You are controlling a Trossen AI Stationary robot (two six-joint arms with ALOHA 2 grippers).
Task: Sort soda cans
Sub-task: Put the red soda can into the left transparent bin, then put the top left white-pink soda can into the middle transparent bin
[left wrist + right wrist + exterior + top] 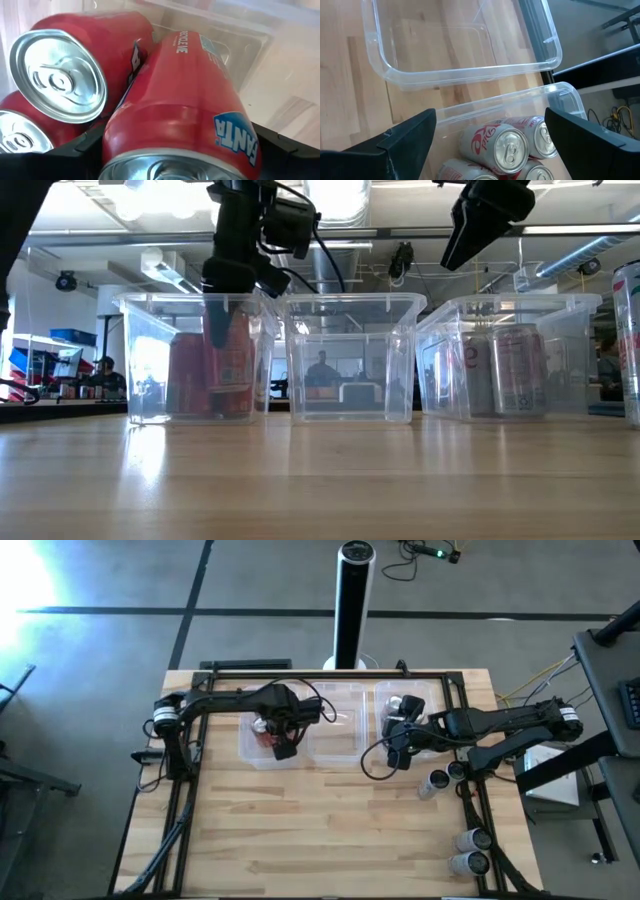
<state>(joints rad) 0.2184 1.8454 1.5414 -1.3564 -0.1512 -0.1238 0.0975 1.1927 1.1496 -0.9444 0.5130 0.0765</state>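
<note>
My left end effector (pixel 175 150) was clamped on a red Fanta can (pixel 180 105), low inside the left tub (pixel 250 755), centre-left in the high view. Right end effector (pixel 490 135) was apart, empty, above the silver cans (pixel 502 145). Risk: can rolls on others w/ early release.

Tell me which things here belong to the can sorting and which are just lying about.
Job: red cans; red Fanta can in left tool; silver cans under open right tool; loose cans; three clear tubs.
Lying about: black tower; floor cables.
</note>
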